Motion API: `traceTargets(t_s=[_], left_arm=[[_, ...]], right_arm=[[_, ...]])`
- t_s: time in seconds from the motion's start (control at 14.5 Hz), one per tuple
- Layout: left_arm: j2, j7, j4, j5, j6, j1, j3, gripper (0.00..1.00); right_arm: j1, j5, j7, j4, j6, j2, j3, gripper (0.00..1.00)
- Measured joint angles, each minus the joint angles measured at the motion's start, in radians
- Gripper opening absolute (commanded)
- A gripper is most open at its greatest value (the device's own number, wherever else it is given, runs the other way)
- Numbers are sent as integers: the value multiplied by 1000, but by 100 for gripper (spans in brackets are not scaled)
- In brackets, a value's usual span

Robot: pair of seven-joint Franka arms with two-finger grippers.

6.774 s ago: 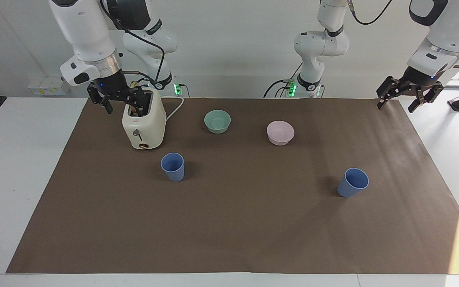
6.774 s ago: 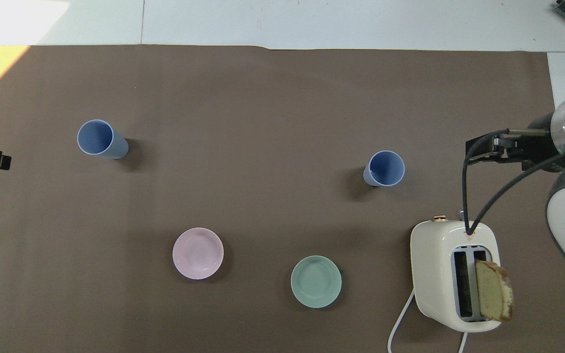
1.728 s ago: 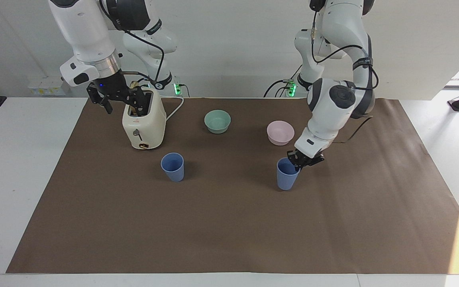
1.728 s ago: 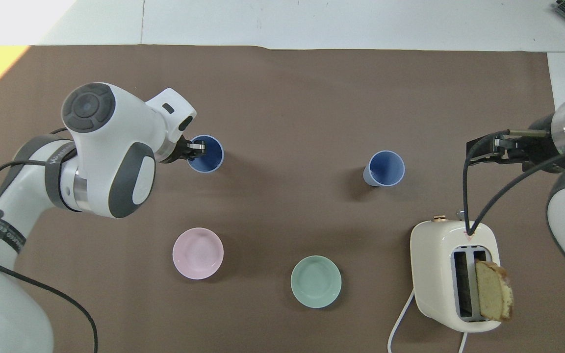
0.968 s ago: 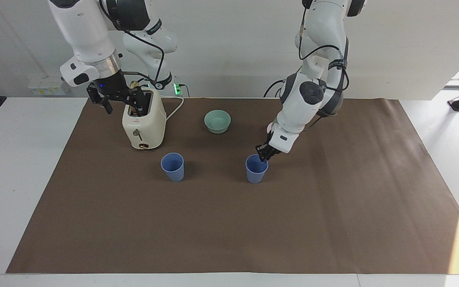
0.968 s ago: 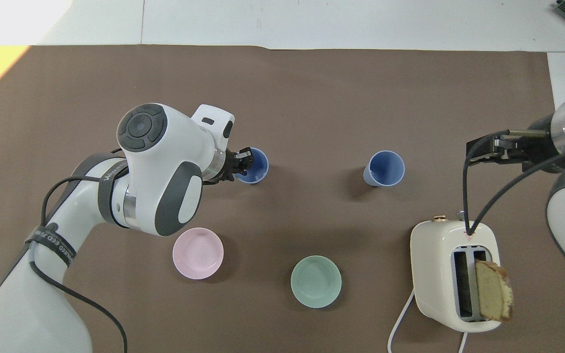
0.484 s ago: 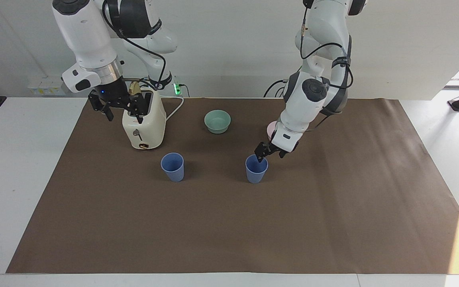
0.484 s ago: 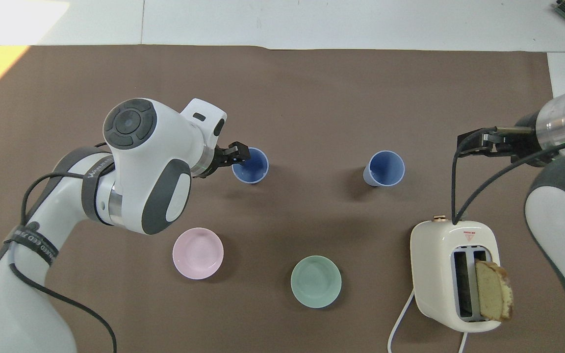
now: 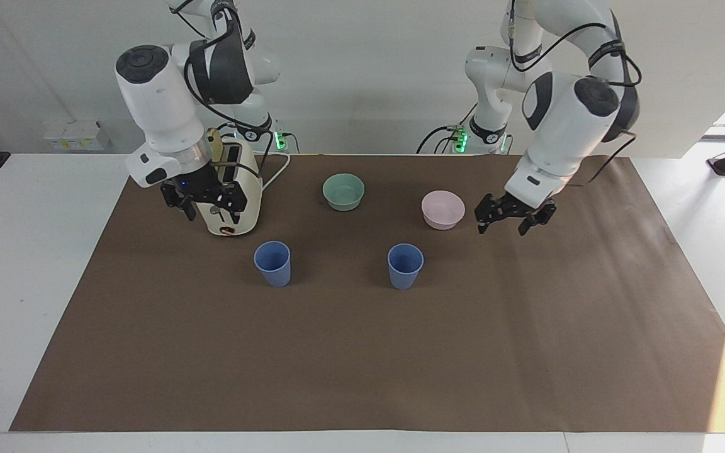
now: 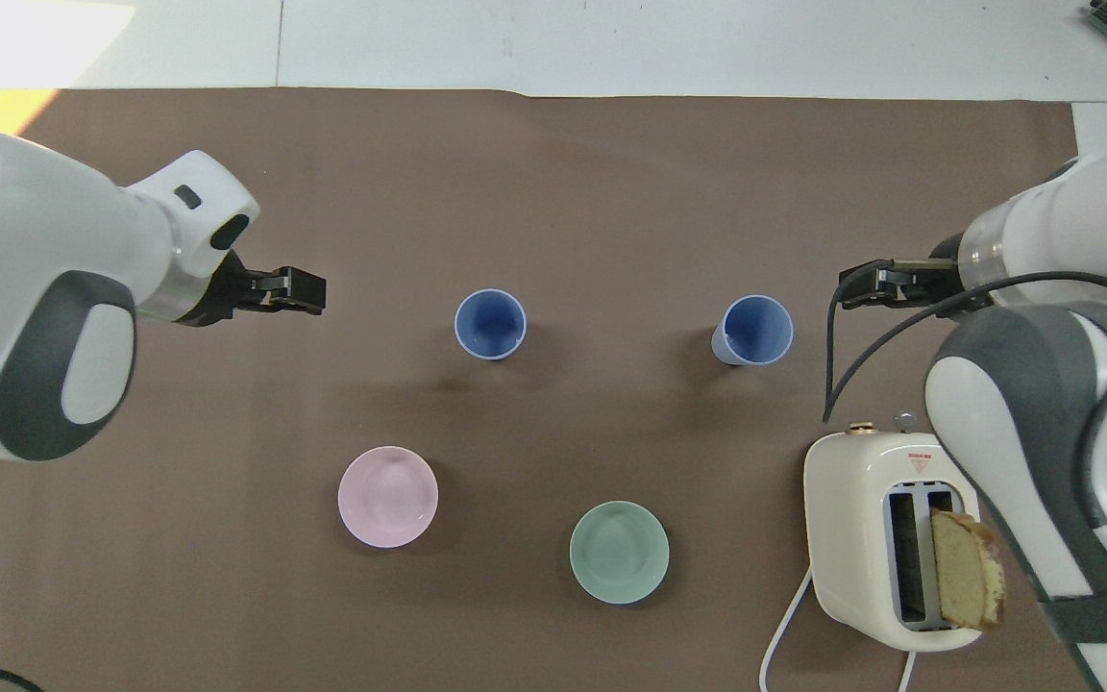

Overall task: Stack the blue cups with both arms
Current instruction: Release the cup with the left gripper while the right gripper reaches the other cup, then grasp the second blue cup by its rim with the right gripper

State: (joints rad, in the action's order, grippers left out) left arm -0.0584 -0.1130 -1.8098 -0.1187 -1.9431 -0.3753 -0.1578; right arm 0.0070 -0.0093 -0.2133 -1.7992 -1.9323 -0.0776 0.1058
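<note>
on the mat (image 9: 362, 352) stand two blue cups (image 9: 272, 263) (image 9: 405, 265), two bowls (image 9: 343, 191) (image 9: 443, 209); both grippers (image 9: 506, 218) (image 9: 205, 203) hang spread.

Two blue cups (image 9: 272, 263) (image 9: 405, 265) stand upright, apart; left gripper (image 9: 508, 221) spread empty at two o'clock, right gripper (image 9: 206, 204) by toaster (image 9: 235, 192).

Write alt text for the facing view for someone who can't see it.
Two matte blue tumbler cups stand apart, unstacked, on the brown table mat. The left pincer hangs open beside a pale pink bowl, while the right pincer hangs open in front of a cream toaster; a teal-green bowl sits between toaster and pink bowl.
</note>
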Motion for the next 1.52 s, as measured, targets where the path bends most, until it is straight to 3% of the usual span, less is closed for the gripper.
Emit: traceTargets(t_s=[0.41, 0.83, 0.9, 0.97, 1.52], left_arm=[[58, 156, 102, 31, 133, 145, -4, 100], [58, 291, 232, 36, 307, 251, -6, 100], [58, 298, 234, 36, 311, 255, -6, 100], [58, 300, 234, 36, 314, 256, -6, 100], [61, 307, 233, 71, 331, 254, -1, 100]], right_arm=[[50, 0, -48, -40, -191, -132, 1, 100], [53, 0, -53, -106, -213, -174, 1, 100], [53, 0, -53, -116, -215, -174, 1, 61], [53, 0, -53, -121, -216, -174, 1, 3], [60, 0, -53, -115, -244, -174, 2, 0]])
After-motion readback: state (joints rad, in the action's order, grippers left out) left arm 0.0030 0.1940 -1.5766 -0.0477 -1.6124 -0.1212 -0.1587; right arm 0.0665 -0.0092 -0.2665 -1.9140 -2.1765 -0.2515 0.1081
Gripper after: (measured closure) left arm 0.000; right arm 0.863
